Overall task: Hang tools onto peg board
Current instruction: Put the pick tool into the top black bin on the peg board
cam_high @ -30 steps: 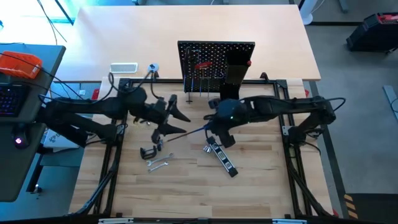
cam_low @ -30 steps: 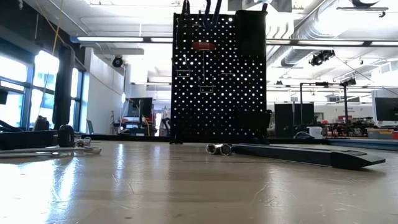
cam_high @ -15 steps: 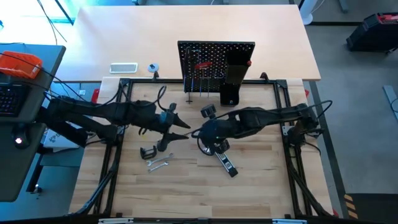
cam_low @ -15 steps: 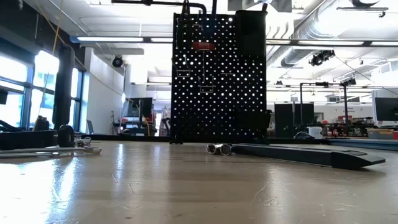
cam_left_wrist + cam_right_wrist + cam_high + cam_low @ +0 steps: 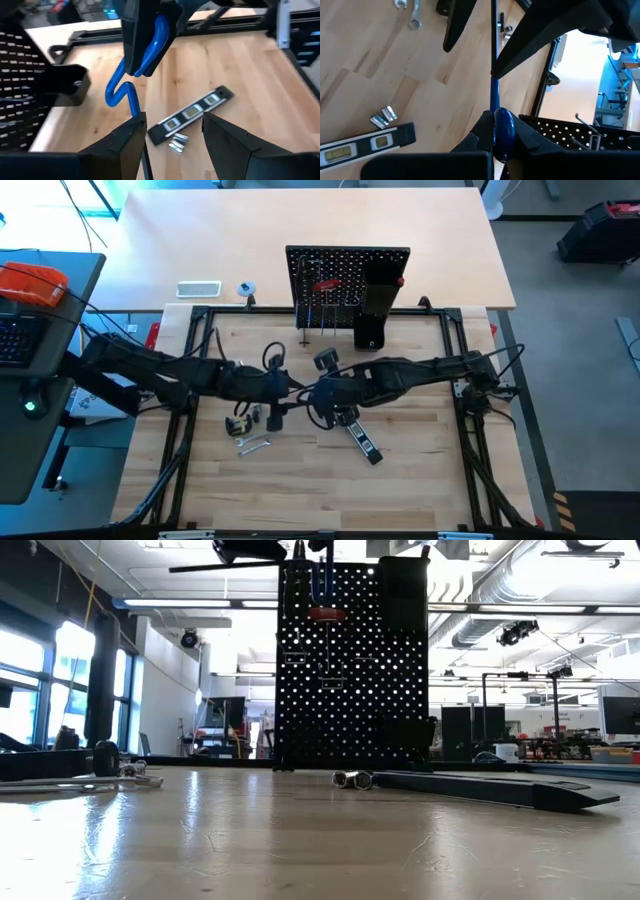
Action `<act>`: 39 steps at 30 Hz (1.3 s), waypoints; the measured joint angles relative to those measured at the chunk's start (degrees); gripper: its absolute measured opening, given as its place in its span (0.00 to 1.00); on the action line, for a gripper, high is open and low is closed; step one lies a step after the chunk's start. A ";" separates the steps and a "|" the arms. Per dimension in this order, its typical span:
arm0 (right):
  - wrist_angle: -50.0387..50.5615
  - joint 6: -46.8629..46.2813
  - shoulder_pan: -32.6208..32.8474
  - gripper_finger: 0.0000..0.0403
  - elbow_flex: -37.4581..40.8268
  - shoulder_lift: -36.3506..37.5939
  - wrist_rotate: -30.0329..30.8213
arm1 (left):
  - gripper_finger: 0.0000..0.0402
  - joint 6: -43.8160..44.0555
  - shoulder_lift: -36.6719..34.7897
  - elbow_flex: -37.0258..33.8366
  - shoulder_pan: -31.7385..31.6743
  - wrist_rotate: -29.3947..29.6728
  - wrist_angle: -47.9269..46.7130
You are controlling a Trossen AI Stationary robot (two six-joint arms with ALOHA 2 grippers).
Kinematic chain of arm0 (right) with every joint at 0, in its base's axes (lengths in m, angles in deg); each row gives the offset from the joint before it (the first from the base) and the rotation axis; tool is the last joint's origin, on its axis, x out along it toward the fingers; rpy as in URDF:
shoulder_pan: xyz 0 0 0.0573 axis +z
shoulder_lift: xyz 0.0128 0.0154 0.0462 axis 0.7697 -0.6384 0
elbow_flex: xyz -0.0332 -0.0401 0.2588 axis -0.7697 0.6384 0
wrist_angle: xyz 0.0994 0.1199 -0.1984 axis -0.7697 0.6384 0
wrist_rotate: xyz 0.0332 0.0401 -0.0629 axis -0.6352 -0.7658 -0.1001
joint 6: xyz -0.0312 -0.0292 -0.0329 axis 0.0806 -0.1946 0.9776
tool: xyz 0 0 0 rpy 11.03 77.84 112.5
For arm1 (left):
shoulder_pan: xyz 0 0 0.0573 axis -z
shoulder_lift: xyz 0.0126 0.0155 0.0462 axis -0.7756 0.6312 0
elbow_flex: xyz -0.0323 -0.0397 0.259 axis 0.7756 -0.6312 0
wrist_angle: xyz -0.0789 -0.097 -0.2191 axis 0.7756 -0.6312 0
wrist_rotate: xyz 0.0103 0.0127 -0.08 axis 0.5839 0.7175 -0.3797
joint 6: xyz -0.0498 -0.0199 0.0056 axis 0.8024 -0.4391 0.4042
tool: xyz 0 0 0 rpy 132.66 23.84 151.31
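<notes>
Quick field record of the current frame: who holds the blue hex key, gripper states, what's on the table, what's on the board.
held tool: blue hex key, handle in right gripper, shut
left gripper: open, fingers either side of the key's shaft
on table: level bar, wrench, C-clamp
peg board: upright, red-handled screwdriver hanging
handover: not finished

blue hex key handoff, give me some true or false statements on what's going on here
1. The right gripper is shut on the blue hex key. True.
2. The left gripper is clamped shut on the key's shaft. False: its fingers stand apart, with the shaft running beside one of them.
3. The level bar hangs on the peg board. False: it lies on the table.
4. A red-handled screwdriver is on the peg board. True.
5. The silver wrench lies on the table. True.
</notes>
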 joint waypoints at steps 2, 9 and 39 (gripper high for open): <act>-0.29 -0.19 0.11 0.02 0.00 0.00 0.48 | 0.47 -0.30 0.00 0.02 0.11 1.93 -0.39; -0.07 -1.22 0.43 0.02 -0.02 0.00 -1.46 | 0.47 -3.84 0.08 0.02 1.40 4.99 2.24; 1.11 -6.60 0.54 0.04 0.00 0.15 -0.02 | 0.01 -3.02 1.13 0.79 1.05 5.01 -5.48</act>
